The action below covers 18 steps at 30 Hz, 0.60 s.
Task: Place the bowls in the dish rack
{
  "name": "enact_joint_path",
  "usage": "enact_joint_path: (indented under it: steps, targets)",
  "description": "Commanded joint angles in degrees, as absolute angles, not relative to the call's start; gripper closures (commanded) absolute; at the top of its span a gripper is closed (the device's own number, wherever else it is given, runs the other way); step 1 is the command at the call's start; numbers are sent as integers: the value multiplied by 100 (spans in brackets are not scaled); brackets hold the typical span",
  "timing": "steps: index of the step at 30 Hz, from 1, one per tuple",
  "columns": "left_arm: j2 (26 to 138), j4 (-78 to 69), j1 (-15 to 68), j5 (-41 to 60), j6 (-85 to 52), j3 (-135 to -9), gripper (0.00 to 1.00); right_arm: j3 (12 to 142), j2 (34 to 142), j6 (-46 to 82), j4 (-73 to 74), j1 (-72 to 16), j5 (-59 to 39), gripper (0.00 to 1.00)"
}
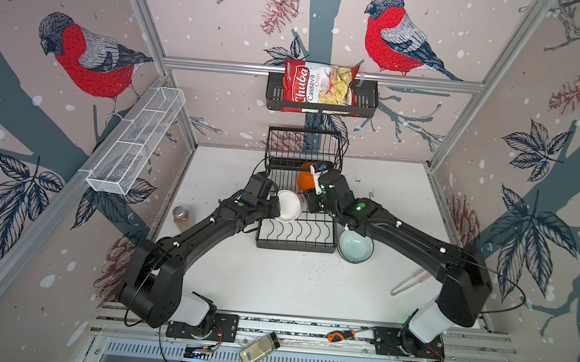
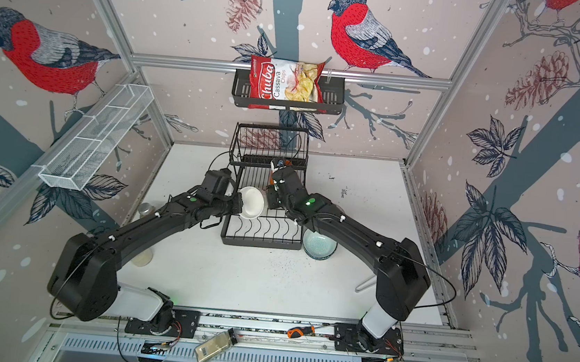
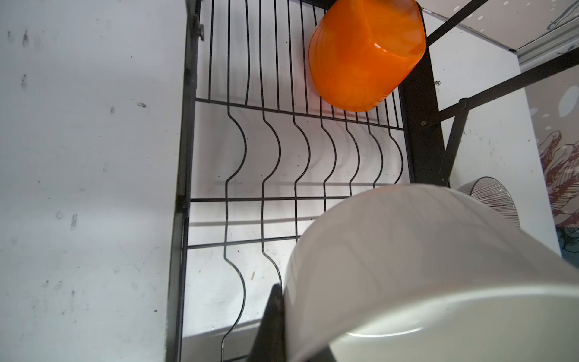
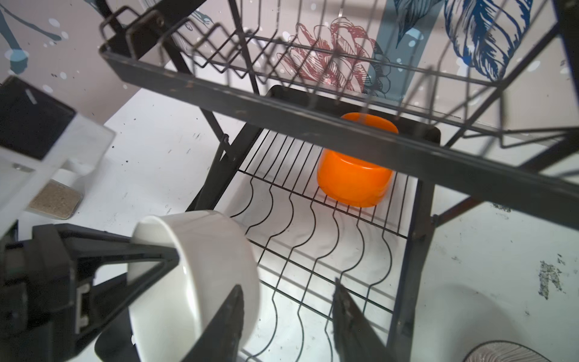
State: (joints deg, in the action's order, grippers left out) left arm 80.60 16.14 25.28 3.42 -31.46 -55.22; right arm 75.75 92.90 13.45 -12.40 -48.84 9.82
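I hold the white bowl (image 1: pixel 288 206) clamped in the left end effector (image 4: pixel 170 260) over the dish rack (image 1: pixel 294 248). The right end effector (image 4: pixel 288 302) is apart and empty. Likely next: seat the bowl in a slot.

Bowls at the black wire dish rack (image 1: pixel 295 242)

A round white bowl (image 4: pixel 200 266) stands on edge over the rack's wavy slots, rim pinched by the left gripper (image 4: pixel 166 260). A squarish orange bowl (image 4: pixel 354 181) lies upside down on the flat grid ahead of the right gripper (image 4: pixel 288 316). A mint-green bowl (image 1: pixel 355 246), perhaps stacked on another, sits to the right, beside the rack.
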Motion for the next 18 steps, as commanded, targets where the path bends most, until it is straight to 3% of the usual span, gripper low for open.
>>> enact_joint_path:
  steps: [1,9,18]
  targets:
    - [7893,1038,2462,717,-3041,-5394,100,7349,9076,1390,-884,-4691,-104,46]
    - [7707,643,2391,1151,-3050,-5182,100,6712,8519,1619,-283,-4142,-1712,21]
    - [7544,-84,2356,1705,-3175,-4941,100,6427,8445,1891,120,-3985,-2505,10]
